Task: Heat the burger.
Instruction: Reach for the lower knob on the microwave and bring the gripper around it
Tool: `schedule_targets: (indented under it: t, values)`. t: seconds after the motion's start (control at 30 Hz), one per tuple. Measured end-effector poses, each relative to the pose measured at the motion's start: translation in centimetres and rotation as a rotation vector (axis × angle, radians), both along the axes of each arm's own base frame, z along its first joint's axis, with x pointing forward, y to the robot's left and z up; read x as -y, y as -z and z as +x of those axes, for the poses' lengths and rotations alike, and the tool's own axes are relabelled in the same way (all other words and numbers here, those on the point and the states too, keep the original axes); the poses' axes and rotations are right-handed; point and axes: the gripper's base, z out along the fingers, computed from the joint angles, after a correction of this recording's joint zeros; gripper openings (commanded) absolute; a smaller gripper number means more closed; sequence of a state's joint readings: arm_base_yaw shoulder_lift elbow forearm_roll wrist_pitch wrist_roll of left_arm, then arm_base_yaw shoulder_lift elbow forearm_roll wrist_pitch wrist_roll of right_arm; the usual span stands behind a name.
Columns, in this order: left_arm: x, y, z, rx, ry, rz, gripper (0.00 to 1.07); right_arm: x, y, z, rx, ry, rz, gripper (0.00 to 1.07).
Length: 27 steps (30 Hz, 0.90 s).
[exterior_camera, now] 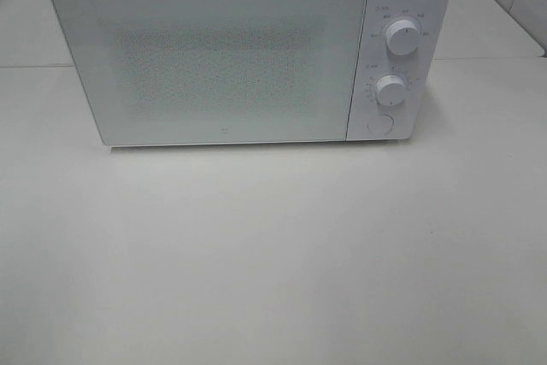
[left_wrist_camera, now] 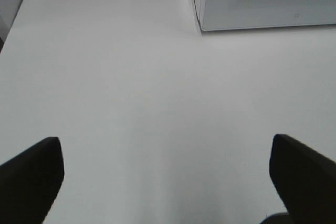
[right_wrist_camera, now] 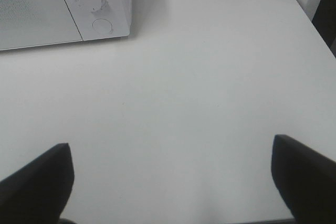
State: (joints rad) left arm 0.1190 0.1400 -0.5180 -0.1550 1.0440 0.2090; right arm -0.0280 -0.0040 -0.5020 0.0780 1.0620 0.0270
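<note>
The microwave [exterior_camera: 214,57] sits on the table [exterior_camera: 273,254], door shut, its contents hidden. The left gripper [left_wrist_camera: 164,141] and right gripper [right_wrist_camera: 170,142] are spread wide, holding nothing.

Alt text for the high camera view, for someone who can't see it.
A white microwave with its door shut stands at the back of a pale table. Its right panel has one round knob, a second knob below it, then a round button. No burger is in sight.
</note>
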Motion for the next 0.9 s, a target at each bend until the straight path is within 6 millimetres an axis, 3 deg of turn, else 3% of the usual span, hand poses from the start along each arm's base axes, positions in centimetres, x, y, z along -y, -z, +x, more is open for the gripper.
schedule_targets:
  t: [0.27,0.9]
  values:
    - [0.3,0.3,-2.1,0.119,-0.004,0.007,1.01,0.0,0.0,0.0,0.0,0.0,0.0,0.98]
    - [-0.4,0.5,-2.2,0.116,-0.122,-0.059,1.01,0.0,0.0,0.0,0.0,-0.001,0.001,0.98]
